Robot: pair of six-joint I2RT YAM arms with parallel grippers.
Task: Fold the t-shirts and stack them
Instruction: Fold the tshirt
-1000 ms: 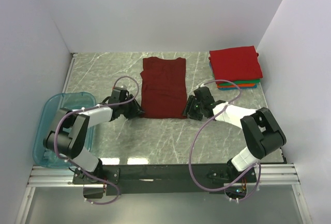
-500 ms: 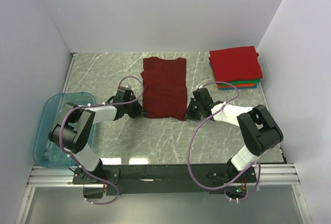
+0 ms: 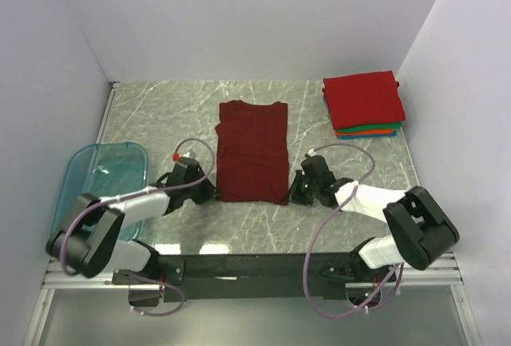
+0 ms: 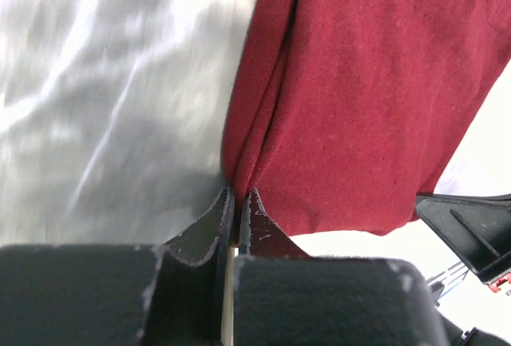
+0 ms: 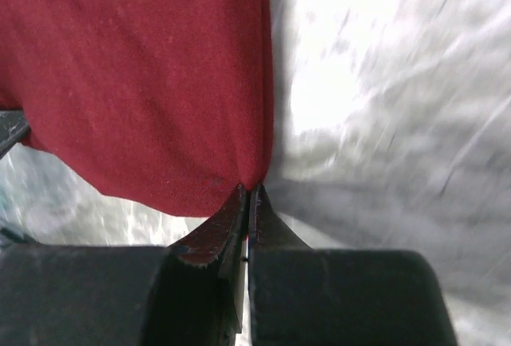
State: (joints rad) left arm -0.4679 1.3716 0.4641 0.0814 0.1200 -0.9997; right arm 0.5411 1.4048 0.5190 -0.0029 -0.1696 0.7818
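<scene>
A dark maroon t-shirt lies flat as a long strip on the marble table's middle, collar end far, hem end near. My left gripper is shut on its near-left corner. At the near-right corner my right gripper pinches the cloth too, jaws pressed together. The maroon t-shirt fills about a third of both wrist views. A stack of folded t-shirts sits at the far right, bright red on top, with green, orange and blue edges showing beneath.
A translucent teal plastic bin stands at the table's left edge beside the left arm. White walls close in the table on three sides. Purple cables loop over both arms.
Both grippers closed on the shirt's near corners and drew back toward the bases, pulling the maroon shirt a little nearer. Both arms now sit lower and closer to the front edge.
</scene>
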